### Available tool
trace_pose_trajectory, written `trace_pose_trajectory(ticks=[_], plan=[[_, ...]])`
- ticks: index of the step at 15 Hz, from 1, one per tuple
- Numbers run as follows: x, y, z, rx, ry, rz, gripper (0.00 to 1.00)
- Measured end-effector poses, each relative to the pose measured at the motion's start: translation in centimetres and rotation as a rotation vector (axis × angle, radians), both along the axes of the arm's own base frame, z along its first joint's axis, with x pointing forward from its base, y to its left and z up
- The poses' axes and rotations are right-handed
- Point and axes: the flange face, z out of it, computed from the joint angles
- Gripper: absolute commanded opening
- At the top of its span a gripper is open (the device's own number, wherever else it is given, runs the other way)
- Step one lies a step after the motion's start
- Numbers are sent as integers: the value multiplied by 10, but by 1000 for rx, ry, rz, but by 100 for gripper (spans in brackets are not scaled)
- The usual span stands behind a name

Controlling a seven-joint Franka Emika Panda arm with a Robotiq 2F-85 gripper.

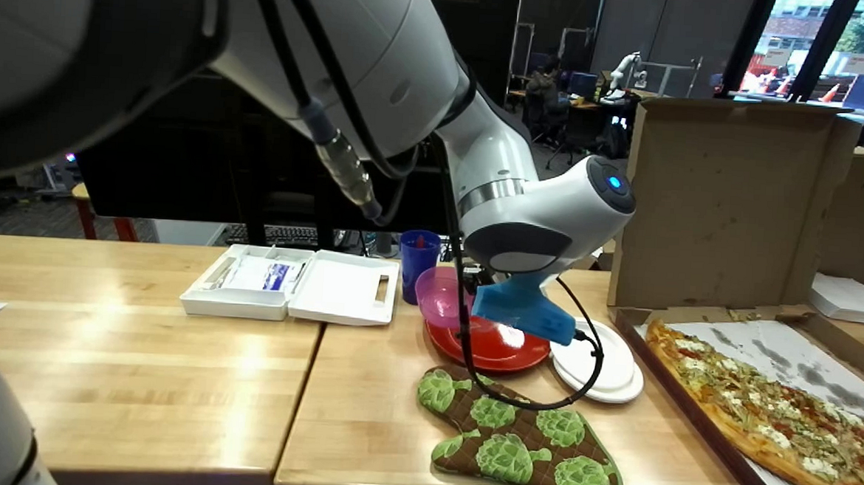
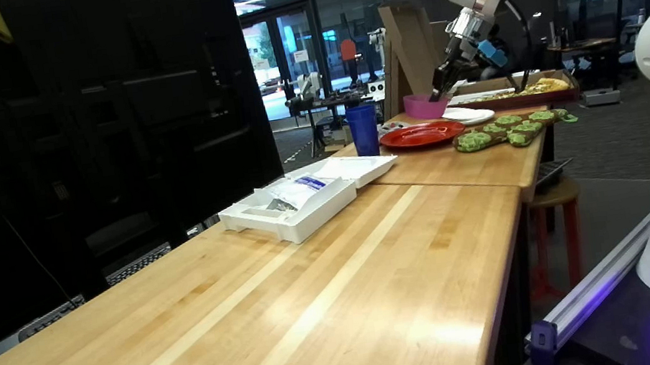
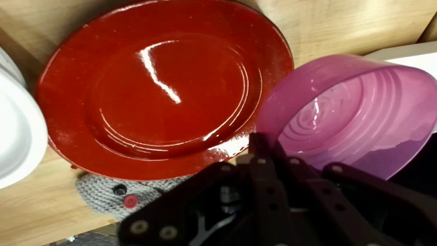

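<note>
In the wrist view my gripper (image 3: 267, 143) is shut on the rim of a translucent pink bowl (image 3: 372, 112), one finger inside the wall and one outside. The bowl tilts, its opening facing partly toward the camera. Beside it lies a glossy red plate (image 3: 129, 68) with nothing on it. Seen in both exterior views, the bowl (image 1: 436, 302) hangs by the plate's back edge (image 1: 504, 353); whether they touch I cannot tell. The gripper (image 2: 437, 92) reaches down into the bowl (image 2: 423, 108) in an exterior view. A blue cup (image 1: 417, 264) stands close to the bowl.
White plates (image 1: 603, 370) are stacked beside the red plate. A grey knitted toy (image 3: 99, 196) lies behind it. In front is an artichoke-print oven mitt (image 1: 506, 446). An opened white case (image 1: 341, 289) and an open pizza box (image 1: 729, 214) with pizza flank the area.
</note>
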Motion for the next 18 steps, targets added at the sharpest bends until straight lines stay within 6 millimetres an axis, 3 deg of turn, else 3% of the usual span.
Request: trace_pose_trajectory(ticks=[10,18], plan=[[32,-21,-21,25,55,-81,1],[55,-40,-27,40,79,-160,1]])
